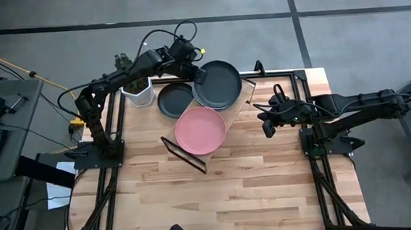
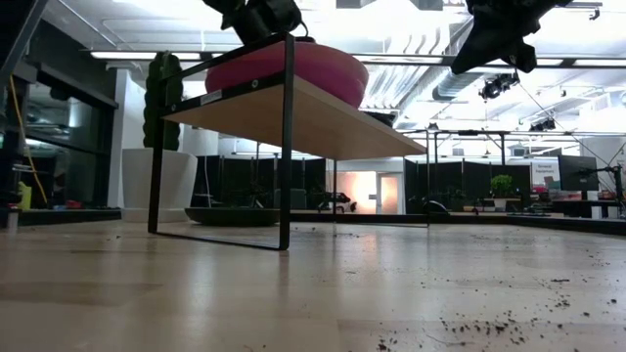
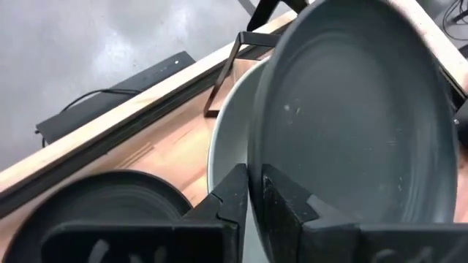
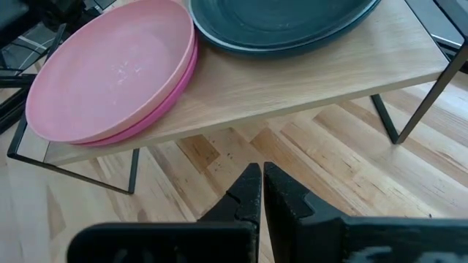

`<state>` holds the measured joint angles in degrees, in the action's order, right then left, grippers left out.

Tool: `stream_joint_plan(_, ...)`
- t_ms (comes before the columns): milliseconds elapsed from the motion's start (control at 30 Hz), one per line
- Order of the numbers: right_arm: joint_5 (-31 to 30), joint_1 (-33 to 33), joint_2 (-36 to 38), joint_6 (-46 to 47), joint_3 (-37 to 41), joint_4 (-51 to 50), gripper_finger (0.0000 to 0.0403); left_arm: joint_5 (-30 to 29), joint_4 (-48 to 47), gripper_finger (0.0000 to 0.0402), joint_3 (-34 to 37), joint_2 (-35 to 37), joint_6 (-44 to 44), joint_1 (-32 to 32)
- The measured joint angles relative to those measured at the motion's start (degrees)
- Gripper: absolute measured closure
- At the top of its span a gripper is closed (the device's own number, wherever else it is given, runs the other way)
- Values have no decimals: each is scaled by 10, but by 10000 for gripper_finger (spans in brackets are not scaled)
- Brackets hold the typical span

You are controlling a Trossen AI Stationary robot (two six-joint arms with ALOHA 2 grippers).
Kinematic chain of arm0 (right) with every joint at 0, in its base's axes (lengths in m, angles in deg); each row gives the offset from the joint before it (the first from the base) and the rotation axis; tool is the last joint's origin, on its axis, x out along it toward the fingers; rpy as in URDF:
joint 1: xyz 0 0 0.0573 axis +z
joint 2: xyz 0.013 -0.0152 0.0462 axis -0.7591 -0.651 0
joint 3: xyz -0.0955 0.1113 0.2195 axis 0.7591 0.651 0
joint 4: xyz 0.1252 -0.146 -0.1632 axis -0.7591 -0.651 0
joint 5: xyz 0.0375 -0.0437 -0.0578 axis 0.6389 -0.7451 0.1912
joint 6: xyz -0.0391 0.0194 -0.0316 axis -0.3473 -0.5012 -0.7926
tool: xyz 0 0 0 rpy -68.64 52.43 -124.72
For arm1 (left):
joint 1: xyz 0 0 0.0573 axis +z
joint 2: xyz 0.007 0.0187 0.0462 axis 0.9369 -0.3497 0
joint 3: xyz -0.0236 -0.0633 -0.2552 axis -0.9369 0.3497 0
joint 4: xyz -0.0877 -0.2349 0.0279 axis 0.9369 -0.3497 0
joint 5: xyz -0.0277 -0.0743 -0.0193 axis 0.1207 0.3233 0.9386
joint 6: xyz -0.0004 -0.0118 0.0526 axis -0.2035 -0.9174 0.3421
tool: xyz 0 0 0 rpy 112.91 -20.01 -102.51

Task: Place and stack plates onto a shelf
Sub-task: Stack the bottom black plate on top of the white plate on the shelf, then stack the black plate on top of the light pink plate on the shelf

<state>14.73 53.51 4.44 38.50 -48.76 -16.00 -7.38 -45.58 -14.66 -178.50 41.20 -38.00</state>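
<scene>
The light-wood shelf [image 1: 242,101] stands slantwise on the table. At its near end a light pink plate [image 4: 110,69] lies on a magenta plate [image 4: 170,96]. At its far end a dark teal plate [image 1: 218,84] sits over a pale mint-white plate [image 3: 221,146]. My left gripper [image 1: 201,75] is shut on the teal plate. A dark grey plate [image 1: 175,100] lies flat on the table left of the shelf. My right gripper [image 4: 259,186] hovers shut and empty over the table, right of the shelf. My left gripper pinches the dark teal plate by its rim [image 3: 256,157] on the side toward the table's left, one finger [image 3: 234,193] outside and one over the inner face. The fingers slant down from the far left. The held side stands slightly above the pale plate; whether the far side rests on it, I cannot tell.
A white pot with a cactus [image 1: 138,91] stands at the table's far left corner, close to the dark grey plate and under my left arm. The shelf's black wire legs [image 2: 286,147] stand on the tabletop [image 1: 218,194]. Bare wood stretches toward the near edge.
</scene>
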Motion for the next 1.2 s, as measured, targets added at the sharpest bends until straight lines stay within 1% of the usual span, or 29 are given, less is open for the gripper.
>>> stream_joint_plan(167, 0, 0, 0, 0, 0, 0, 402, 0, 0, 349, 0, 0, 9, 0)
stream_joint_plan(433, 0, 0, 0, 0, 0, 0, 402, 5, -1, 289, -1, 0, 24, 1)
stream_joint_plan(600, 0, 0, 0, 10, 0, 0, 402, 37, -8, 258, -19, 2, 24, 4)
stream_joint_plan(700, 0, 0, 0, 11, 0, 0, 402, 57, -16, 247, -33, 2, 24, 3)
stream_joint_plan(900, -1, 0, 0, 21, 0, 0, 402, 66, -22, 243, -44, 3, 32, -3)
stream_joint_plan(967, -1, 0, 0, 21, 0, 0, 402, 56, -25, 243, -44, 3, 54, -3)
stream_joint_plan(1033, -1, 0, 0, 26, 0, 0, 402, 28, -26, 243, -44, 3, 68, -3)
stream_joint_plan(1133, -1, 0, 0, 32, 0, 0, 402, -7, -22, 243, -44, 3, 73, -1)
stream_joint_plan(1200, -1, 0, 0, 32, 0, 0, 402, -19, -21, 243, -44, 8, 74, 5)
